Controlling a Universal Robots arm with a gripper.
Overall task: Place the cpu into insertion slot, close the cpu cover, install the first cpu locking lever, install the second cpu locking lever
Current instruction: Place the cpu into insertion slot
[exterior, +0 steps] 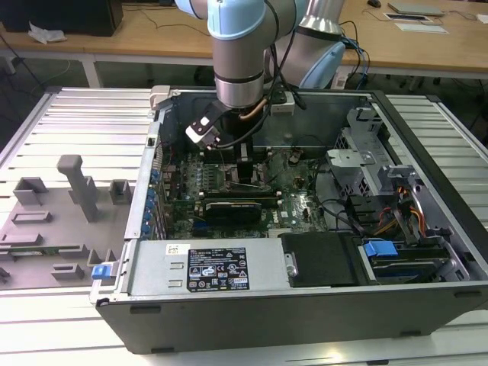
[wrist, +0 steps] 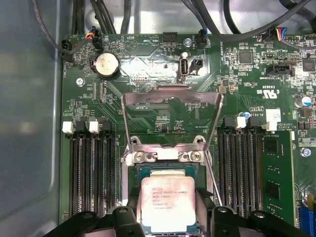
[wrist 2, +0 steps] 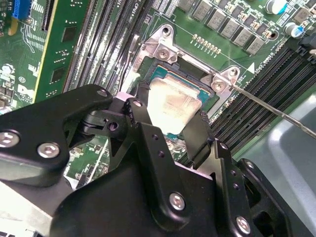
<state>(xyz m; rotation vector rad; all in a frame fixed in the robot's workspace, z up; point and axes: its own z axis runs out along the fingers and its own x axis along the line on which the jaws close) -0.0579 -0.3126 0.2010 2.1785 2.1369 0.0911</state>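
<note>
Cpu point(wrist: 168, 207) lies at the insertion slot point(wrist: 158, 154), and the cpu cover point(wrist: 170, 96) stands raised. Hand point(wrist: 169, 200) is clamped on the cpu's edges.

a pale metal table point(exterior: 76, 114) of long ribbed slats spreads across the exterior view, catching soft, even light. on the exterior view's left, a set of grey holders point(exterior: 80, 187) stands on it. behind runs a light wooden desk point(exterior: 152, 34) on white legs point(exterior: 91, 74), carrying a dark box point(exterior: 61, 15), a crumpled white sheet point(exterior: 46, 33) and flat pale items point(exterior: 415, 14). dark cables point(exterior: 358, 57) hang over its edge.
</note>
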